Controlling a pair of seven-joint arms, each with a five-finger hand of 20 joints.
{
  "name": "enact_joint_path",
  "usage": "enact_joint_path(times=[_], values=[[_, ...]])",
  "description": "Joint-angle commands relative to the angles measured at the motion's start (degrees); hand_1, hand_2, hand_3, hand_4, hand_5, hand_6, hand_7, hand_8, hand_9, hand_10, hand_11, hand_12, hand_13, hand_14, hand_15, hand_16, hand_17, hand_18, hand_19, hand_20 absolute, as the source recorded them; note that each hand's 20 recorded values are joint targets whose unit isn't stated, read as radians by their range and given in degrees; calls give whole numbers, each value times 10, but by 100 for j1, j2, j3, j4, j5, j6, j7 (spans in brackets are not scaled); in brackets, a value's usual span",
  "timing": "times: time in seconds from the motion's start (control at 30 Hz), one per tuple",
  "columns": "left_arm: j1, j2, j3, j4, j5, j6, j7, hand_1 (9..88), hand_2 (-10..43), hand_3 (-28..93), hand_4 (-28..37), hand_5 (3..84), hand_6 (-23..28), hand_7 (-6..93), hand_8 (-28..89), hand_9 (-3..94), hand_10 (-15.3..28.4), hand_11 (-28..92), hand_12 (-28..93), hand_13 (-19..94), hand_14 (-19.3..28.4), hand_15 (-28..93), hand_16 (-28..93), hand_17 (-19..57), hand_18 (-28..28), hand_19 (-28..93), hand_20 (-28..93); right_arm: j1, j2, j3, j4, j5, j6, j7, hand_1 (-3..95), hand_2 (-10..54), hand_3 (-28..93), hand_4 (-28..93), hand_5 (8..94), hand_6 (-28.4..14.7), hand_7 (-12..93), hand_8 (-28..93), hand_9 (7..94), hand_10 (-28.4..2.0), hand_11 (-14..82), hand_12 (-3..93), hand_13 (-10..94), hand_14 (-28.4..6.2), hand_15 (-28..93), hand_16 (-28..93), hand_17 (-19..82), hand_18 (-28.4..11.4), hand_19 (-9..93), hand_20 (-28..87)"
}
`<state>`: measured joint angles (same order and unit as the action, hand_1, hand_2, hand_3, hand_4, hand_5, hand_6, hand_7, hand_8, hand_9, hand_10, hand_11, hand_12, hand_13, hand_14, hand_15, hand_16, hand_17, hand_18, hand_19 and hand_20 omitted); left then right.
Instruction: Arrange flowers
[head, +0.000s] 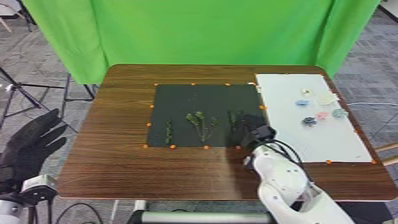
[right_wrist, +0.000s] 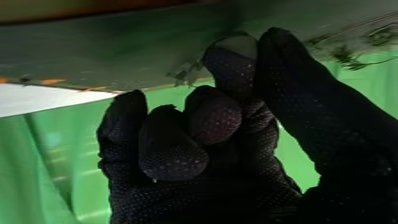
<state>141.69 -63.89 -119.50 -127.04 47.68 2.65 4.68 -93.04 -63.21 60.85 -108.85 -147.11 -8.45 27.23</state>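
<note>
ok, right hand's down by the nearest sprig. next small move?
Probably a slight lift, to test the grip: the right hand is low at the black mat's right side, next to the sprig, its thumb and a fingertip look to meet, but whether the stem is caught can't be told.

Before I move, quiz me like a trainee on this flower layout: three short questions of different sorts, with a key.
1. Which things lie on the dark mat?
a) blue flower
b) green sprigs
c) yellow flower

2. True or false: the right hand is nearer the rightmost sprig than the leftmost sprig.

3. Fill in the colour: the pink flower lies on the ____ sheet.

Key: 1 b; 2 true; 3 white
</note>
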Motion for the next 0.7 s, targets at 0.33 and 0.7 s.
enact_joint_path(times=[0.33,0.7], values=[[23,-11,14,-4,2,-5,-38,235,-30,707,-274,248,22,231,-110,190,93,162,187,155,113,211,64,-102,179,381,100,-53,-65,-4,92,-372,-627,247,406,-95,836,-231,657,1,608,176,718,-108,618,602,666,-113,883,375,233,-224,794,508],[33,-23,-2,-12,4,-13,-60,235,-31,706,-274,249,22,230,-108,189,92,164,188,155,114,213,63,-102,178,380,100,-139,-108,79,-27,-174,-927,202,294,-95,811,-271,650,-7,573,151,689,-117,659,517,651,-121,880,374,217,-229,783,513]])
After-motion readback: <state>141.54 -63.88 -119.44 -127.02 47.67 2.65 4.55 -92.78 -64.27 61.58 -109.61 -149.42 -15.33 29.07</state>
